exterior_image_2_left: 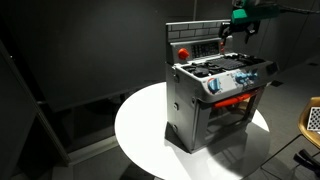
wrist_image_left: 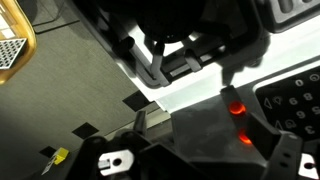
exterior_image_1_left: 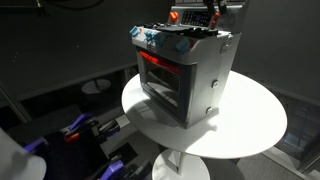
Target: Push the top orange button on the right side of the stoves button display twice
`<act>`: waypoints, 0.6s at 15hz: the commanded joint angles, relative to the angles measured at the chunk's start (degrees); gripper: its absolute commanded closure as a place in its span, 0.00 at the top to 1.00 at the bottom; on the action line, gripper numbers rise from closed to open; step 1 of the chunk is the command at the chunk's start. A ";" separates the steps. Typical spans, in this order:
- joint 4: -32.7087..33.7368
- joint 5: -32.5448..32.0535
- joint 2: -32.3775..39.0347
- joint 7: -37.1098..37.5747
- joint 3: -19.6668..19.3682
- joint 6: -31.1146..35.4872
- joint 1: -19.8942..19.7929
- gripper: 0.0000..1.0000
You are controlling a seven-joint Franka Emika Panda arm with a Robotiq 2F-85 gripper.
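Observation:
A grey toy stove (exterior_image_1_left: 190,75) (exterior_image_2_left: 215,100) stands on a round white table (exterior_image_1_left: 250,125) (exterior_image_2_left: 145,130). In the wrist view two glowing orange buttons sit one above the other on its dark panel: the top one (wrist_image_left: 233,107) and the lower one (wrist_image_left: 245,138). My gripper (wrist_image_left: 190,75) hovers at the right end of the stove's upright back panel in both exterior views (exterior_image_1_left: 210,18) (exterior_image_2_left: 240,33). Its fingers look spread apart and hold nothing. One fingertip is right at the upper edge of the top orange button; I cannot tell if it touches.
A red knob (exterior_image_2_left: 183,52) sits at the other end of the back panel. The stove top carries black burners and blue knobs (exterior_image_2_left: 215,85). The oven door's handle is red-orange. Dark curtains surround the table. A yellow-rimmed frame with a checkerboard stands beside the table.

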 commanded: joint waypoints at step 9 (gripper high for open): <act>1.90 0.34 0.76 0.78 -1.18 -1.31 0.85 1.00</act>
